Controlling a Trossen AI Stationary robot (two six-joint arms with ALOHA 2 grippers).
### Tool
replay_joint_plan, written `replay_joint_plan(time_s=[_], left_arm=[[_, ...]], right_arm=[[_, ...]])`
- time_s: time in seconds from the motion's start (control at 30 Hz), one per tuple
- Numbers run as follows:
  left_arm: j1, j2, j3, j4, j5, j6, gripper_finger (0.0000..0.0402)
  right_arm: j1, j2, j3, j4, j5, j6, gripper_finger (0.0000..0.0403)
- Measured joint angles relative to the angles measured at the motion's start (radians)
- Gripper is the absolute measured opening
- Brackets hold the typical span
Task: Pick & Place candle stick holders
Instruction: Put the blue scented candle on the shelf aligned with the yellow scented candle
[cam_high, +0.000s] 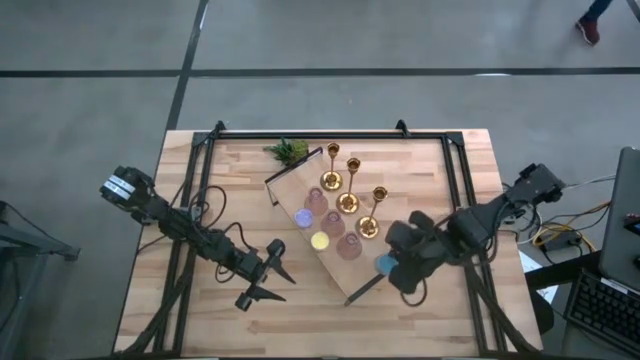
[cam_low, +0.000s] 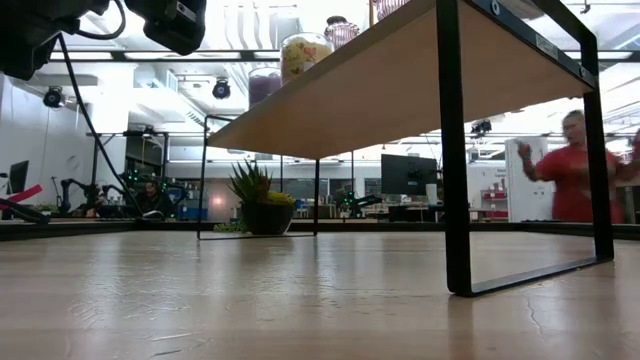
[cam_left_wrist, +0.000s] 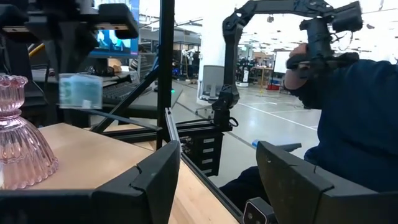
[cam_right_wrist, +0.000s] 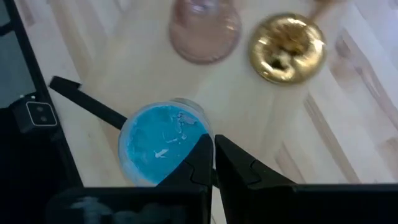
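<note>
wooden table (cam_high: 200, 180), raised shelf (cam_high: 285, 178). gold candlesticks (cam_high: 348, 203) and pink cups (cam_high: 332, 223) grouped on shelf, apparently placed. right gripper (cam_high: 405, 283) pinched shut on blue tealight (cam_right_wrist: 163, 142); left gripper (cam_high: 272, 273) apart, idle.

Both arms matte black w/ loose black cables; left gripper (cam_high: 268, 274) & right gripper (cam_right_wrist: 213, 163) black, wedge-shaped fingers
</note>
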Motion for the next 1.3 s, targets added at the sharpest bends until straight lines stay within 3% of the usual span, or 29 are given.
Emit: replay_joint_plan(time_s=[0.53, 1.3], left_arm=[[0.0, 0.0, 0.0, 0.002, 0.0, 0.0, 0.0218], [0.0, 0.0, 0.0, -0.005, -0.001, 0.0, 0.0218]], right_arm=[[-0.013, 0.276, 0.277, 0.032, 0.082, -0.227, 0.0008], [-0.043, 0.334, 0.27, 0.057, 0.072, -0.247, 0.0008]])
